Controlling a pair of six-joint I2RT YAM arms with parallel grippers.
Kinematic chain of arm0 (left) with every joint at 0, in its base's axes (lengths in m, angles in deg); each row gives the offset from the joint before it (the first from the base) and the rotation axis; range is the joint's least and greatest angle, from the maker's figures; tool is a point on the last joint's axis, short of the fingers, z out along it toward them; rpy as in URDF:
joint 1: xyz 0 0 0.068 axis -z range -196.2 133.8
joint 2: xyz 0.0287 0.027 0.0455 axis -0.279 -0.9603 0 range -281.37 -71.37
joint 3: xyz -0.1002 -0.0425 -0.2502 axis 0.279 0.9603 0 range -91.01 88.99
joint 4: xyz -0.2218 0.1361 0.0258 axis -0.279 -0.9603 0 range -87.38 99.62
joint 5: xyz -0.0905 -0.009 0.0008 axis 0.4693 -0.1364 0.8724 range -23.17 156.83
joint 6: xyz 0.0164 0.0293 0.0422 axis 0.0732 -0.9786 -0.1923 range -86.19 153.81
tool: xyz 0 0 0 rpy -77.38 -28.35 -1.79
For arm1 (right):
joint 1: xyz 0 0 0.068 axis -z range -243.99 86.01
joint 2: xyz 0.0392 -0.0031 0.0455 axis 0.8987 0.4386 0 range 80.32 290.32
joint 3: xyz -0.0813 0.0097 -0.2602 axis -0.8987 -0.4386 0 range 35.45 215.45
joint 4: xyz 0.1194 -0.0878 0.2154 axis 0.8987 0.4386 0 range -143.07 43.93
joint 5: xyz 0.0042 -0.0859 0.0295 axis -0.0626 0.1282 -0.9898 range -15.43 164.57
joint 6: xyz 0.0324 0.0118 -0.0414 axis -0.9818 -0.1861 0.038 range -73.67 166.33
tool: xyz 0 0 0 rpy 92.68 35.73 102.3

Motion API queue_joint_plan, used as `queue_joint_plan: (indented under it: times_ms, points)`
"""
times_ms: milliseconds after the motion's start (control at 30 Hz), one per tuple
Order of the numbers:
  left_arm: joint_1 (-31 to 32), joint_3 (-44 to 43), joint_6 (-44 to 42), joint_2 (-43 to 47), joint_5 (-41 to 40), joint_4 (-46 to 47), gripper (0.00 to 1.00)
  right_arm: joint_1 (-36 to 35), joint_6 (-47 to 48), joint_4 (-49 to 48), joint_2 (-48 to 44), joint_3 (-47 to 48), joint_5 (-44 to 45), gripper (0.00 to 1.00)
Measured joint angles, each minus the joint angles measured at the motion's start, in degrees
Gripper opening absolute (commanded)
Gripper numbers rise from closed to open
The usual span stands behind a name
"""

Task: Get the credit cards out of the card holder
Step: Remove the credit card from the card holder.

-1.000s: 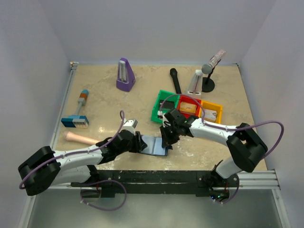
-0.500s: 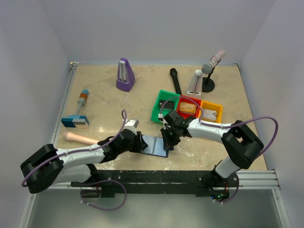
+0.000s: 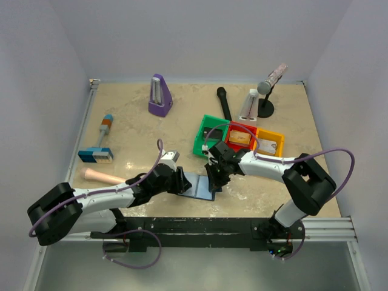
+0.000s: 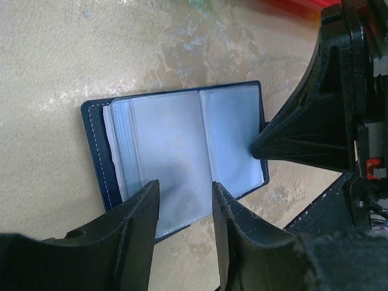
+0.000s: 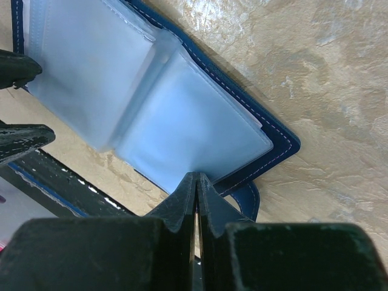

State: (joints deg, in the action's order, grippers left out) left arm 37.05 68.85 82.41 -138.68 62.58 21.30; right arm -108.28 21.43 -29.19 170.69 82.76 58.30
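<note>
I have the card holder (image 4: 182,145) lying open and flat on the table (image 3: 133,130), low in the centre of the overhead frame, between the two claws; its navy cover is down and its pale blue clear leaves face up. The left gripper (image 4: 185,209) comes in from the left of that frame with its fingers spread; in its own wrist view they straddle the lower edge of the leaves, one on each side of the fold. The right gripper (image 5: 197,182) meets the holder from the opposite side; its fingers are pressed together, tips touching the outer edge of the top leaf, though I cannot tell whether a leaf is nipped between them. The snap tab (image 5: 245,203) pokes out just beside those tips, at the lower middle of the right wrist view. Up and right of the holder sit a green bin (image 3: 203,140), a red bin (image 3: 233,127) and a yellow bin (image 3: 276,148) in a row.
</note>
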Motion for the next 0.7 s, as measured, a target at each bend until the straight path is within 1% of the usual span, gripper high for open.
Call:
queue_joint_plan:
  times_ms: [433,700]
  points:
    - [0.0,-0.44,-0.2,-3.67,1.57,1.2,0.45,0.0,-0.13,0.0,0.0,0.0,0.0,0.04]
    - [0.0,-2.95,-0.26,-9.2,6.73,4.81,0.45,0.0,-0.15,0.0,0.02,0.02,0.0,0.04]
